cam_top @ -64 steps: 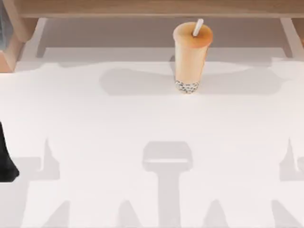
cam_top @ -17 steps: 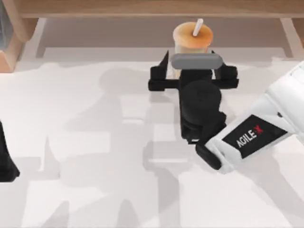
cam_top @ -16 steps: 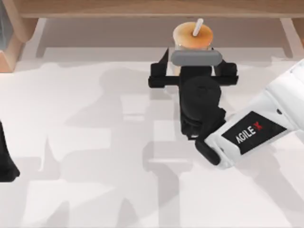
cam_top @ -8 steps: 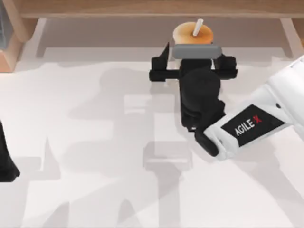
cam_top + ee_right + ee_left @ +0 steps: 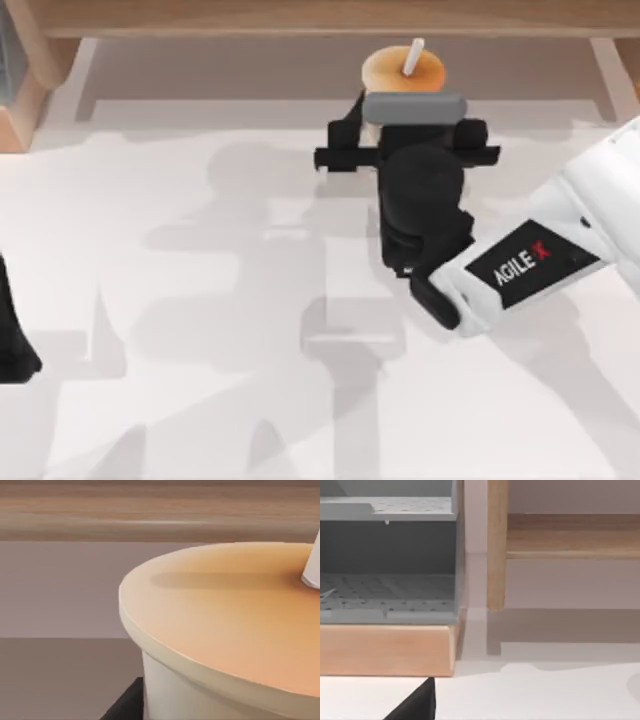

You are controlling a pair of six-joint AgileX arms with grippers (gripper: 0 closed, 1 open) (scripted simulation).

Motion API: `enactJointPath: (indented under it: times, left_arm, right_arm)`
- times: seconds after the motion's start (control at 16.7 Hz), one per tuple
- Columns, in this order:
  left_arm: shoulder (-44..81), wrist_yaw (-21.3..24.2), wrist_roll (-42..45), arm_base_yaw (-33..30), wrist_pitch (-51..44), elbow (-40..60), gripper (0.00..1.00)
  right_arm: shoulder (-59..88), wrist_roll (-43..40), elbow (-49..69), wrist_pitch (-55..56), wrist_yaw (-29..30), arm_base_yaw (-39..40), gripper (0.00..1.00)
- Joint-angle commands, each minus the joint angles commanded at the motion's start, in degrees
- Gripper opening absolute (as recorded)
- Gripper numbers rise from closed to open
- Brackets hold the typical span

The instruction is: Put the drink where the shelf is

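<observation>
The drink (image 5: 403, 72) is an orange-tan cup with a white straw. It stands upright on the white table, just in front of the shelf (image 5: 320, 16), the long wooden board across the far edge. My right gripper (image 5: 410, 128) has closed on the cup, one black finger on each side of it. In the right wrist view the drink's lid (image 5: 225, 620) is very close, with the shelf (image 5: 160, 510) behind it. My left gripper (image 5: 10, 340) is parked at the table's left edge. The left wrist view shows the shelf board (image 5: 570, 535) and its upright support (image 5: 496, 545).
A grey perforated rack on a wooden base (image 5: 385, 595) stands left of the shelf, at the far left corner (image 5: 12, 100). The white right arm (image 5: 560, 250) reaches in from the right. Open table (image 5: 200, 300) lies in front and to the left.
The right gripper has crept a little farther toward the shelf around the cup, and its fingers have drawn in slightly. The drink has stayed in place. The left arm has not moved.
</observation>
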Motion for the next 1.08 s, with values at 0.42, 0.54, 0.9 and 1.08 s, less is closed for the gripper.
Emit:
enactJointPath:
  times: [0.42,0.54,0.9,1.08]
  left_arm:
    - [0.00,0.00,0.00,0.00,0.00,0.00,1.00]
    - [0.00,0.00,0.00,0.00,0.00,0.00,1.00]
    - [0.00,0.00,0.00,0.00,0.00,0.00,1.00]
    - [0.00,0.00,0.00,0.00,0.00,0.00,1.00]
  right_arm:
    - [0.00,0.00,0.00,0.00,0.00,0.00,0.00]
    - [0.00,0.00,0.00,0.00,0.00,0.00,0.00]
    - [-0.67,0.10,-0.10,-0.56,-0.02,0.16,0.00]
    - [-1.86,0.12,-0.20,-1.66,-0.03,0.17,0.00]
